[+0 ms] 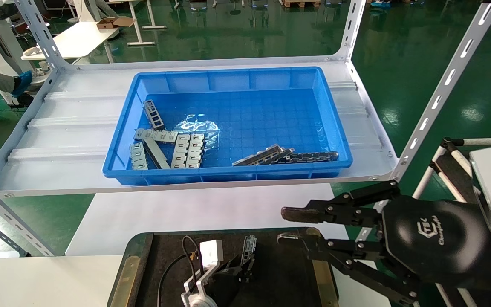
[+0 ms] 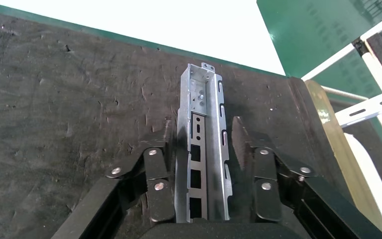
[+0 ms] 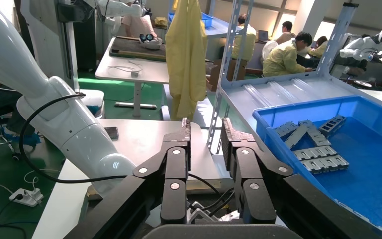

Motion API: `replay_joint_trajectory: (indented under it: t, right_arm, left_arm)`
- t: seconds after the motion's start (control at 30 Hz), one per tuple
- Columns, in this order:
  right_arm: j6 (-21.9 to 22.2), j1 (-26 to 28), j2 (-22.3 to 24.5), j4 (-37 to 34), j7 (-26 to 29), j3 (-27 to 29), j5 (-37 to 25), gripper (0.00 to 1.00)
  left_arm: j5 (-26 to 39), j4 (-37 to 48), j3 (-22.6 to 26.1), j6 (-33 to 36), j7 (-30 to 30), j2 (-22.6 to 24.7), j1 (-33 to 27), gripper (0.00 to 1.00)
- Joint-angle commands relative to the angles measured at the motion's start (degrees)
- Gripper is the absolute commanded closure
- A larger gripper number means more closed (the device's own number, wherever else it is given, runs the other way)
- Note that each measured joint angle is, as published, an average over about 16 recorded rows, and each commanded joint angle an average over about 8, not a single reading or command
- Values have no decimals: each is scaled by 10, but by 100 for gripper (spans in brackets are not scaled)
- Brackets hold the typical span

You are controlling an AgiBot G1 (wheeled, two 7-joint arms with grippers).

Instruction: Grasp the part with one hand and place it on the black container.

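The left gripper [image 1: 239, 266] sits at the bottom centre of the head frame, low over the black tray [image 1: 271, 273], with most of its body cut off by the lower edge; only its pale box and a loop of black cable show clearly. In the left wrist frame the same gripper [image 2: 201, 149] has its fingers [image 2: 156, 169] spread on either side of the metal bar [image 2: 202, 144], which lies flat on the rough black surface [image 2: 54, 99]. A visible gap remains between each finger pad and the bar, so the bar is released, not clamped. The bar's near end runs under the gripper body and is hidden there; its far end, with a small tab, points toward the tray's far edge. In the head frame the bar [image 1: 249, 249] is only a thin grey sliver in the lower centre.

The right gripper [image 1: 292, 226] hangs at the lower right of the head frame, beside the tray's right brass strip [image 1: 322, 273], its fingers parted and holding nothing; the right wrist frame shows the same gap [image 3: 206, 142].

Above, in the middle of the head frame, a blue bin [image 1: 228, 123] on a white shelf [image 1: 58, 128] holds more metal pieces [image 1: 168, 147], some overlapping and hard to tell apart.
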Motion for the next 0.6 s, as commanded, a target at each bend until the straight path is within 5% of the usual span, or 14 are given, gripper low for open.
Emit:
replay_joint_trajectory:
  t: [0.03, 0.33, 0.6]
  right_arm:
    - [0, 0, 0, 0, 0, 0, 0, 0]
    - [0, 0, 0, 0, 0, 0, 0, 0]
    - [0, 0, 0, 0, 0, 0, 0, 0]
  left_arm:
    - [3, 1, 5, -2, -10, 0, -2, 0]
    - [46, -4, 14, 10, -40, -9, -25, 0]
    - [93, -37, -7, 93, -49, -57, -44, 0]
